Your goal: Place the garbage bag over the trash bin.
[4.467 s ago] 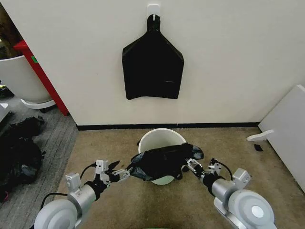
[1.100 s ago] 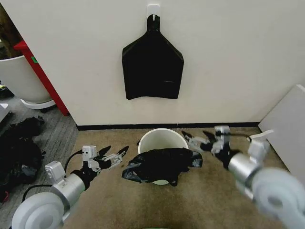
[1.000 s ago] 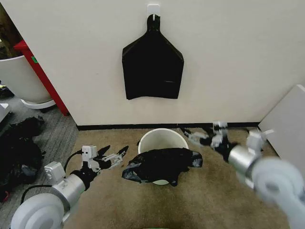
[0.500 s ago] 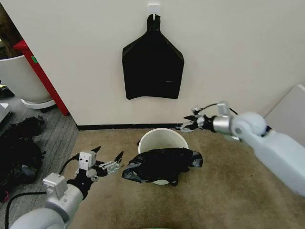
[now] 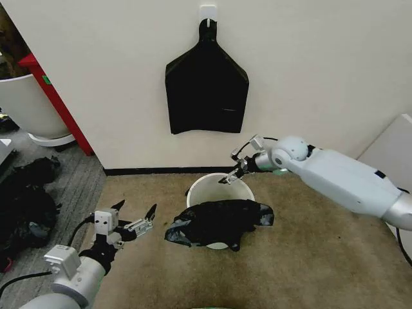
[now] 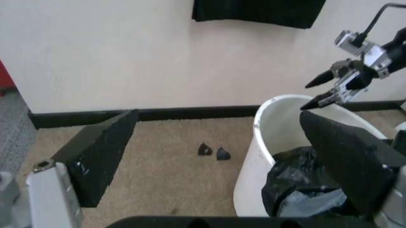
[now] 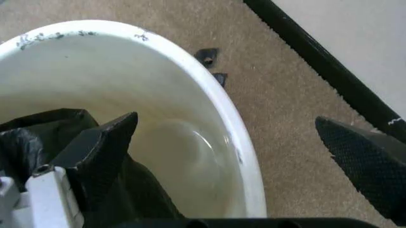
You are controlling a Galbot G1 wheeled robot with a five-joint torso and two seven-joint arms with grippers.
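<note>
The trash bin (image 5: 215, 188), a small white bucket, stands on the carpet by the wall. The glossy black garbage bag (image 5: 219, 222) lies crumpled across its near rim, and the far half of the mouth is uncovered. My right gripper (image 5: 228, 176) hangs open just above the bin's far rim with nothing in it. The right wrist view looks down past the open right gripper (image 7: 235, 161) into the bin (image 7: 209, 95), with the bag (image 7: 38, 128) at one side. My left gripper (image 5: 136, 208) is open left of the bag, apart from it. The left wrist view has bin (image 6: 279, 137) and bag (image 6: 298, 190).
A flat black bag bunch (image 5: 206, 90) hangs on the wall above the bin. At the left stand a large white tub (image 5: 26, 106), a red post (image 5: 58, 103) and a dark heap (image 5: 26, 199). A white panel (image 5: 386, 174) leans at the right. Small dark bits (image 6: 212, 151) lie near the bin.
Earlier both grippers were at the bag's ends. The left has pulled back to the left. The right arm has swung up and over to the bin's far rim. The bag has stayed draped.
</note>
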